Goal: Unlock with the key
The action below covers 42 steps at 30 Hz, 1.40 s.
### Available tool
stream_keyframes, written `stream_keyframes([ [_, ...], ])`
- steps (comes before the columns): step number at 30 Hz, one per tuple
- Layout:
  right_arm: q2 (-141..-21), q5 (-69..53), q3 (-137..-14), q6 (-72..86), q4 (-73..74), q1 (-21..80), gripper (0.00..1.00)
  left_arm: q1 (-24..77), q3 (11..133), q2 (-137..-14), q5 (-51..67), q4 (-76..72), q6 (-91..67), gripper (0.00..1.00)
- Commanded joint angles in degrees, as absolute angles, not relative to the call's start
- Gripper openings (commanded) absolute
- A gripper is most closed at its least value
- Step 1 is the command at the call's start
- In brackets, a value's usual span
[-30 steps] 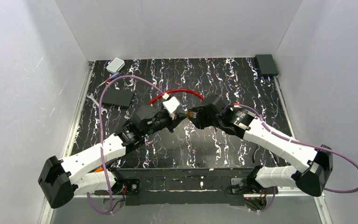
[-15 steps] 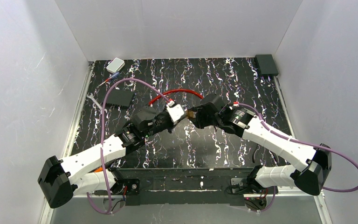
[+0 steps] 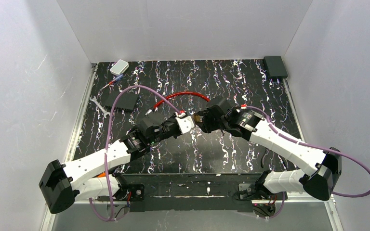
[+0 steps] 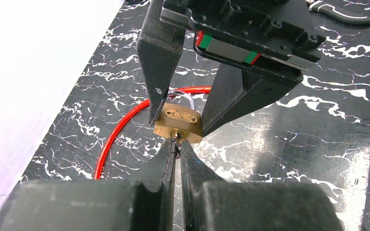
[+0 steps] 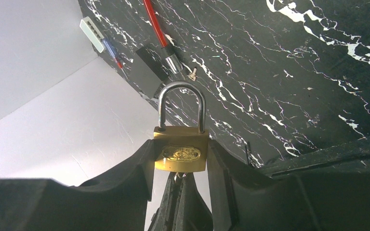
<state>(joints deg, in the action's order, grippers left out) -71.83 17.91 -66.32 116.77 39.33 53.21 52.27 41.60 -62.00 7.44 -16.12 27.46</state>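
Only right wrist shows padlock (image 5: 181, 153) shackle (image 5: 181, 85) seated.

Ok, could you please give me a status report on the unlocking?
Right end effector clamped on brass padlock. Left end effector shut on small metal key, at keyhole. Silver shackle closed. Nothing in the way.

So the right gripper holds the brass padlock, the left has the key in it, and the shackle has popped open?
Not open: the right wrist view shows the shackle with both legs seated in the padlock. The rest stands.
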Motion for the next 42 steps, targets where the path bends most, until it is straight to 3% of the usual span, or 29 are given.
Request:
stream_keyframes([
  [1,-71.35,16.79,-69.34,116.06,39.9,53.81,0.01,52.51,41.61,-61.59,3.74,-17.94,28.79,0.03],
  [3,-70.97,18.07,-69.27,115.93,40.75,53.79,0.01,52.47,41.13,-61.05,3.07,-17.98,28.06,0.17],
  [8,-69.99,20.92,-68.55,115.8,41.95,53.79,0.01,52.48,38.94,-57.63,2.16,-17.48,25.85,0.66],
  [12,-69.11,22.42,-67.16,115.75,42.6,53.79,0.01,52.54,37.94,-53.84,-0.11,-15.99,22.63,0.8],
  [20,-68.54,25.26,-66.6,112.74,41.97,53.79,0.01,52.09,41.53,-53.5,-7.87,-9.33,-1.8,0.82],
  [26,-68.53,25.77,-67.2,111.59,42.39,53.79,0.01,51.95,42.37,-55.82,-6.55,-11.85,-16.84,0.8],
  [42,-69.05,23.6,-67.59,111.53,41.03,53.79,0.01,51.51,41.22,-62.94,-7.16,-22.96,-31.94,0.68],
])
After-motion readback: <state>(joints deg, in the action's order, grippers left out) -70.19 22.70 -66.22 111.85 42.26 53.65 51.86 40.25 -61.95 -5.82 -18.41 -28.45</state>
